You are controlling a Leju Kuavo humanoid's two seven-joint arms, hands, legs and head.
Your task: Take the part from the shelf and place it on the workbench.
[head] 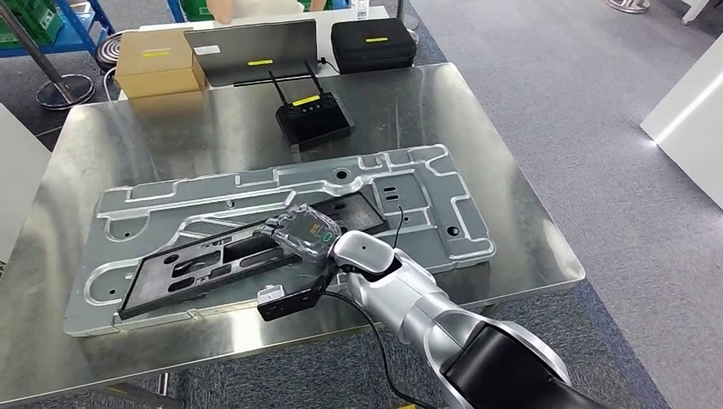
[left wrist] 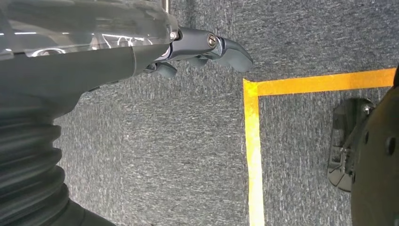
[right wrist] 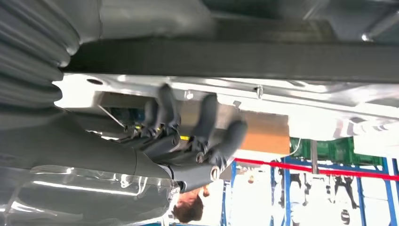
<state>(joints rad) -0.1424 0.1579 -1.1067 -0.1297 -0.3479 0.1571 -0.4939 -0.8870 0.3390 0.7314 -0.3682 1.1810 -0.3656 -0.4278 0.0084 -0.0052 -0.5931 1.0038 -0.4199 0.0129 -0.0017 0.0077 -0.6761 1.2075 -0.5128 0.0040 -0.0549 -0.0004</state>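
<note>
A steel bench (head: 520, 213) carries a large pressed-metal panel (head: 443, 213) that lies flat across its middle. On the panel rests the part (head: 183, 268), a flat black frame with several cut-outs, set at a slant with one end near the bench's front edge and the other toward the panel's centre.

The right hand (head: 300, 234) reaches in from below and lies on the inner end of the part. In the right wrist view its dark fingers (right wrist: 207, 113) stand open, clear of the part's black edge (right wrist: 263, 59).

The left hand (left wrist: 207, 49) hangs over grey carpet (left wrist: 164, 155), near a corner of yellow floor tape (left wrist: 251, 141). Its fingers are open and hold nothing.

At the far side of the bench stands a black remote controller with two aerials. Behind it lie a cardboard box (head: 158, 61), a grey flat case (head: 253, 51) and a black case (head: 373, 43), each with a yellow label.
</note>
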